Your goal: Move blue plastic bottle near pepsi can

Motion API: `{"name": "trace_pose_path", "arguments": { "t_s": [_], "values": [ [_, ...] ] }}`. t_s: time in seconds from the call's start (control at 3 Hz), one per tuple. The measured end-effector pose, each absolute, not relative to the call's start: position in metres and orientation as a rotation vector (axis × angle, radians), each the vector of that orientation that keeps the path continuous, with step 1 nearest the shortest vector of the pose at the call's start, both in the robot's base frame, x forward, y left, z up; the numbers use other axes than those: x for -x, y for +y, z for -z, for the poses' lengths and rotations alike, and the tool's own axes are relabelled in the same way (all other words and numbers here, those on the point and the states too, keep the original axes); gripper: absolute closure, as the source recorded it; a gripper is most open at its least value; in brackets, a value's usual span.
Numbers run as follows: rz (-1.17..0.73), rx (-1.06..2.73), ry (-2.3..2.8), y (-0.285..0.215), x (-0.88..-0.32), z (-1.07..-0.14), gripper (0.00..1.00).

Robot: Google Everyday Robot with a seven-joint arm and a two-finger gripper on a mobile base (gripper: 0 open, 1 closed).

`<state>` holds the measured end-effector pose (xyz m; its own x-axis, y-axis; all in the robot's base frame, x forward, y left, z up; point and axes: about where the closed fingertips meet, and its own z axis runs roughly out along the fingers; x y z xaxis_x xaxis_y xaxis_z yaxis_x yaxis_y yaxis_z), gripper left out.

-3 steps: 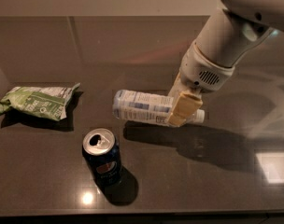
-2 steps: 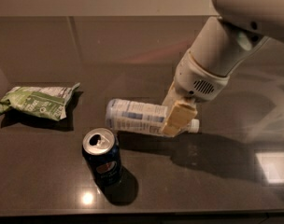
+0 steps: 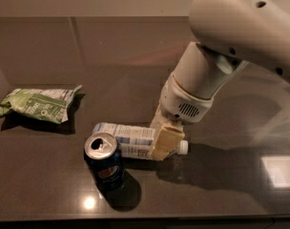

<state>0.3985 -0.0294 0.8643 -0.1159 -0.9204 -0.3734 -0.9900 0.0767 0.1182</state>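
The blue plastic bottle (image 3: 127,138) lies on its side on the dark table, white cap pointing right. Its left end sits just behind the pepsi can (image 3: 105,161), which stands upright with its silver opened top showing. My gripper (image 3: 163,136) comes down from the upper right and is opening around the bottle near its cap end; one tan finger (image 3: 165,142) lies across the front of the bottle. The other finger is hidden behind it.
A green crinkled snack bag (image 3: 38,104) lies at the left of the dark glossy table (image 3: 221,194). My white arm (image 3: 231,51) fills the upper right. The table's front edge runs along the bottom.
My gripper has carried the bottle left and toward the front, so its left end now sits right beside the can. The can and bag have not moved.
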Motion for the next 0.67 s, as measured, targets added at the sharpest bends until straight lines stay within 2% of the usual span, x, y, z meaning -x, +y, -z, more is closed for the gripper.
{"name": "trace_pose_path", "arguments": {
  "t_s": [0.67],
  "values": [
    [-0.495,1.952,2.139,-0.0233,-0.395,-0.8604,0.13]
  ]
}}
